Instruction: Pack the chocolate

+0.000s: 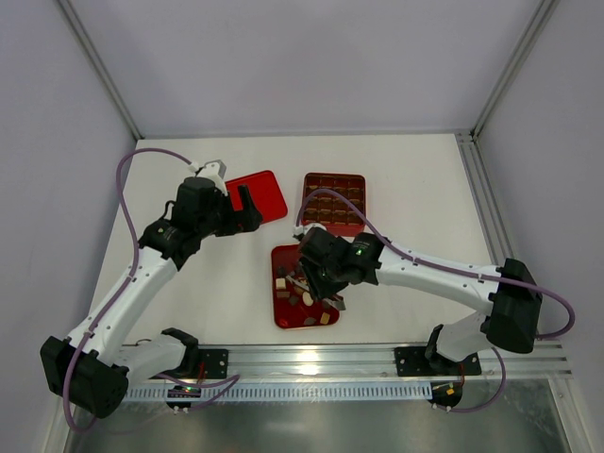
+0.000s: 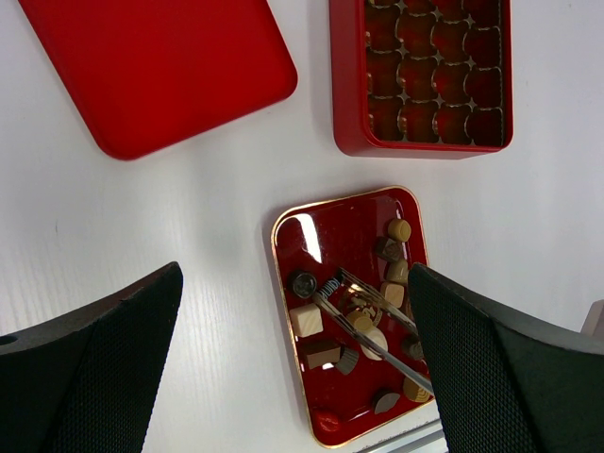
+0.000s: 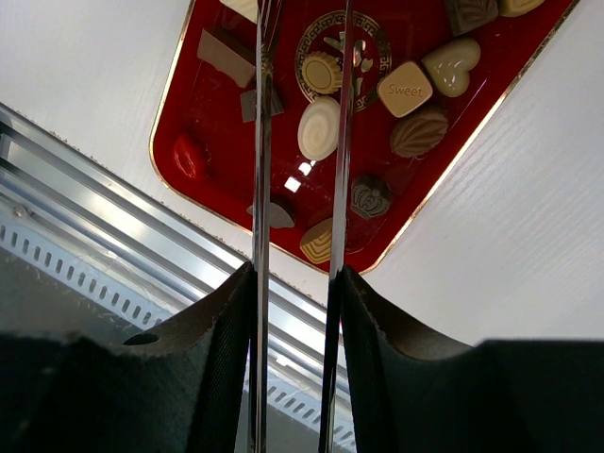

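Note:
Several small chocolates [image 1: 304, 288], dark brown, tan and cream, lie in a shallow red gold-rimmed tray [image 1: 287, 319] in front of the arms. My right gripper [image 1: 319, 276] is shut on thin metal tongs [image 3: 261, 170] and hovers low over this tray. The two tong arms stand apart on either side of a cream oval piece [image 3: 319, 128] and a round tan piece [image 3: 322, 72]; their tips are out of the wrist view. My left gripper [image 1: 247, 209] is open and empty, high above the table. Its view shows the tray [image 2: 330, 236], the chocolates [image 2: 307, 320] and the tongs [image 2: 377, 326].
A square red box with brown grid compartments [image 1: 334, 228] stands behind the tray and shows in the left wrist view [image 2: 347, 94]. A flat red rectangular tray [image 1: 264, 193] lies at the back left, under my left gripper. A metal rail [image 1: 311, 359] runs along the near edge.

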`<state>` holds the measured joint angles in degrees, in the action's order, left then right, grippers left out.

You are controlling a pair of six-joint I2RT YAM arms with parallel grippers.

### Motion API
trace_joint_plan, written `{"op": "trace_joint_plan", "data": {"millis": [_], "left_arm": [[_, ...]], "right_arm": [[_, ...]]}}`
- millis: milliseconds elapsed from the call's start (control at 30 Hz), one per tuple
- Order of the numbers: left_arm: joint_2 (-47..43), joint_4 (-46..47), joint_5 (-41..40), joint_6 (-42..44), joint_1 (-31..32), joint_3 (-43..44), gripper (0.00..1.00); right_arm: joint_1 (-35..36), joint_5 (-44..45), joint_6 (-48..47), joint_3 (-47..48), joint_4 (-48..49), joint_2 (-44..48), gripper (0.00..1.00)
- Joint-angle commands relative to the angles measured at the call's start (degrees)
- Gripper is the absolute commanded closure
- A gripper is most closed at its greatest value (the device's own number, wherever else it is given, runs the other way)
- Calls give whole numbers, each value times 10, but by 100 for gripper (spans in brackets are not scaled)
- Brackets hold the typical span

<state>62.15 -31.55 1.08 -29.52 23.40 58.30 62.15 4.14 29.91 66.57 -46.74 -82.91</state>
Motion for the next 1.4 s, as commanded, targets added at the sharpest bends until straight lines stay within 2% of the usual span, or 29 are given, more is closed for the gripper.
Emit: {"op": "trace_joint_plan", "data": {"millis": [0,333,600,1367], "left_arm": [[0,8,-6,7,1,1,0],[0,8,-6,7,1,0,0],[0,9,-6,6,1,0,0],[-2,8,-6,6,2,1,0]], "right_arm": [[3,12,2,1,19,-5,58],[3,13,4,-3,21,-7,58],[3,20,3,6,10,2,64],[-5,44,6,36,-26,40,64]]}}
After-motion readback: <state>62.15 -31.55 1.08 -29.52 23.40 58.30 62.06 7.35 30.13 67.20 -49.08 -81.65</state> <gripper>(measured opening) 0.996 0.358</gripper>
